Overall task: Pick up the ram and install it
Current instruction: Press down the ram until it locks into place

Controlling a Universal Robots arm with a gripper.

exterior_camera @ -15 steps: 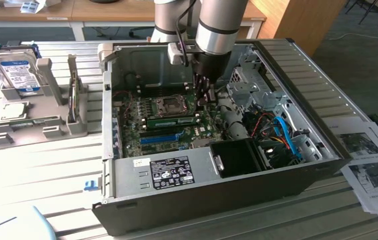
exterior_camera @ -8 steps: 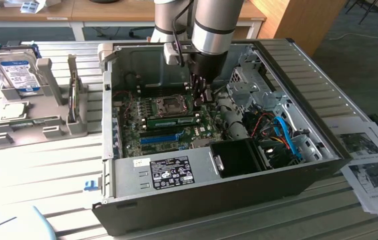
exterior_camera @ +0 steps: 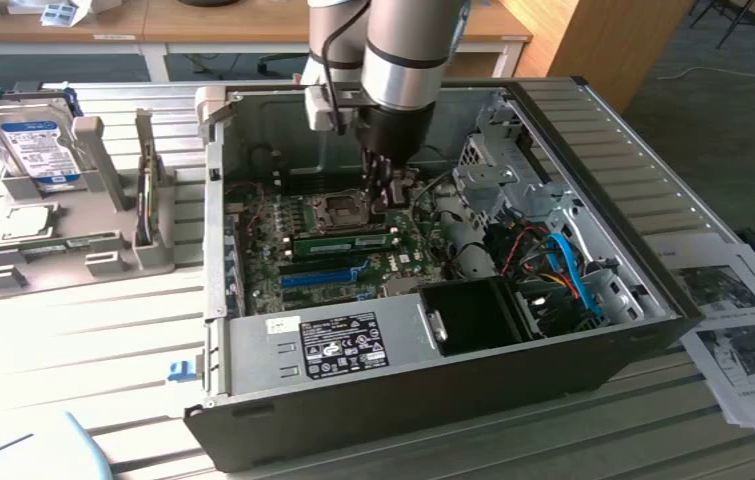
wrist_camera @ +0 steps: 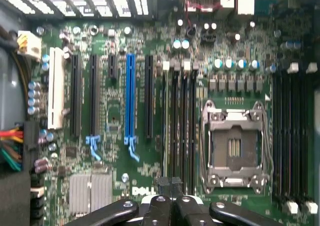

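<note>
The ram (exterior_camera: 344, 243), a narrow green stick with a white label, stands on edge in a memory slot on the motherboard inside the open computer case (exterior_camera: 617, 200). My gripper (exterior_camera: 395, 195) reaches down into the case just behind the ram's end on the exterior view's right, beside the processor socket (exterior_camera: 341, 207). In the wrist view the gripper (wrist_camera: 170, 186) is shut, its black fingertips (wrist_camera: 163, 184) pressed together with nothing between them. They hang over one end of the row of dark memory slots (wrist_camera: 180, 121). Whether they touch the ram I cannot tell.
A blue expansion slot (exterior_camera: 321, 275) lies in front of the ram. A power supply (exterior_camera: 337, 340) and a black fan shroud (exterior_camera: 477, 315) fill the case's near side, with cables (exterior_camera: 557, 265) beside them. A hard drive (exterior_camera: 33, 145) stands in a grey rack (exterior_camera: 70, 250) on the exterior view's left. Papers (exterior_camera: 751, 330) lie on its right.
</note>
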